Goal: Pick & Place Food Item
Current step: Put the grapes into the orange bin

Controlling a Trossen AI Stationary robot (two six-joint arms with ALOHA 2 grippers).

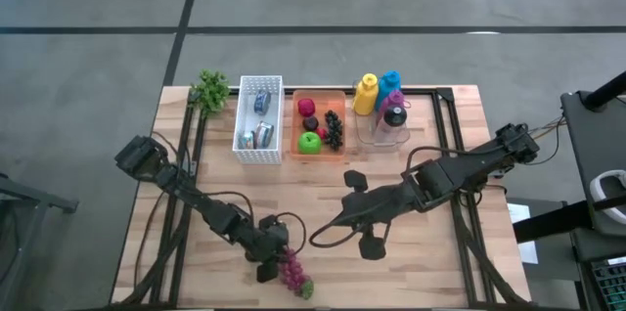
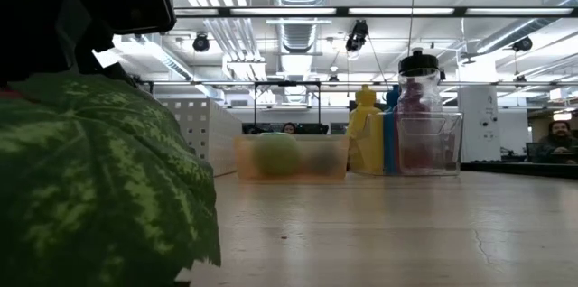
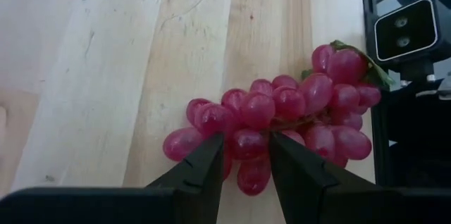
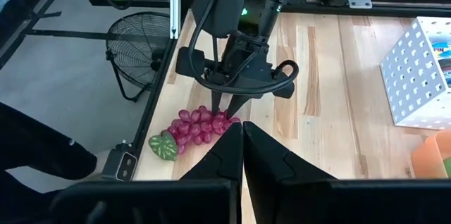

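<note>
A bunch of purple-red grapes (image 1: 293,270) (image 3: 296,104) (image 4: 196,127) lies on its side on the wood table near the near edge, its green leaf (image 4: 162,146) (image 2: 90,179) toward that edge. My left gripper (image 1: 277,257) (image 3: 247,152) (image 4: 227,111) stands over the bunch's end away from the leaf and is part open around it. My right gripper (image 1: 340,221) (image 4: 242,131) hovers to the right of the bunch, shut and holding nothing, pointing toward the left gripper. My left gripper has a grape (image 3: 248,144), not yet pinched, at the end of the bunch farthest from the leaf, between its two fingers (image 3: 211,157). The fingers come down from above, slanting toward the near edge. The bunch lies on the table, not lifted.
Along the far side stand a white perforated basket (image 1: 258,118) with cans, an orange tray (image 1: 320,106) with fruit, a clear bin (image 1: 370,133) of bottles and a green plant (image 1: 210,91). A small camera (image 3: 405,27) sits at the near edge beside the leaf.
</note>
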